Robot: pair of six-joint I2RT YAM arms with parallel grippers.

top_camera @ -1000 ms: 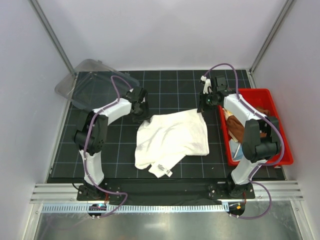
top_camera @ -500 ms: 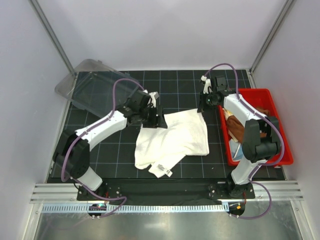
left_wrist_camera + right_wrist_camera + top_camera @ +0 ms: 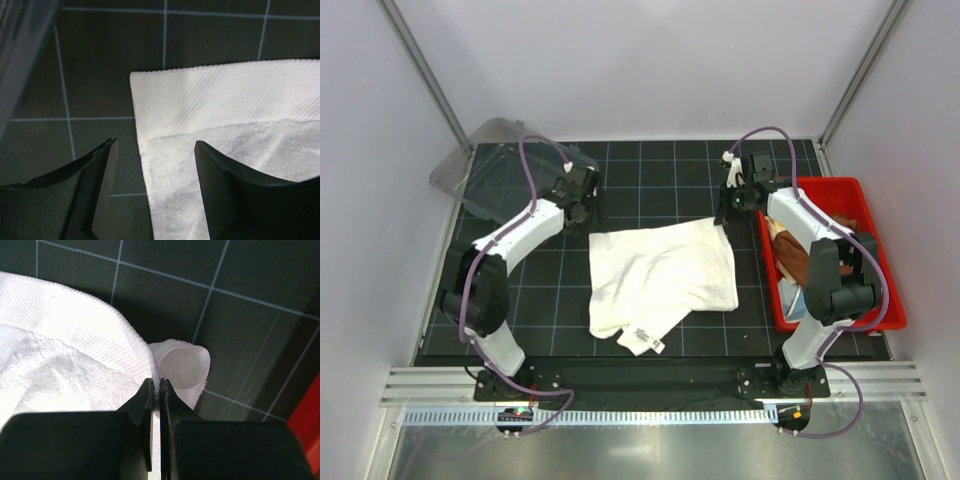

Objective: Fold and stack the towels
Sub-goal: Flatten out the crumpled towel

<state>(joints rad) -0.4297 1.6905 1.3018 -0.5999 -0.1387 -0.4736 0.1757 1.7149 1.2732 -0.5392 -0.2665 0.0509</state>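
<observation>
The large cream-white towel (image 3: 660,280) lies partly spread on the black grid mat, with its near edge rumpled and a label showing. My left gripper (image 3: 582,215) is open just over the towel's far left corner (image 3: 165,100), and its fingers (image 3: 102,190) straddle the towel's left edge without holding it. My right gripper (image 3: 723,215) is shut on the towel's far right corner (image 3: 182,365), which curls up past the jaws. A rust-brown towel (image 3: 790,255) and a light-blue one (image 3: 798,298) lie in the red bin. The yellow towel shows a little in the bin too.
The red bin (image 3: 840,183) stands at the right edge of the mat, beside the right arm. A clear plastic lid (image 3: 505,165) lies at the far left corner, and its edge shows in the left wrist view (image 3: 20,50). White walls close in the mat.
My left gripper swung right over the towel's far left part, then back to the far left. That corner now lies flatter and squarer. The right gripper has stayed put.
</observation>
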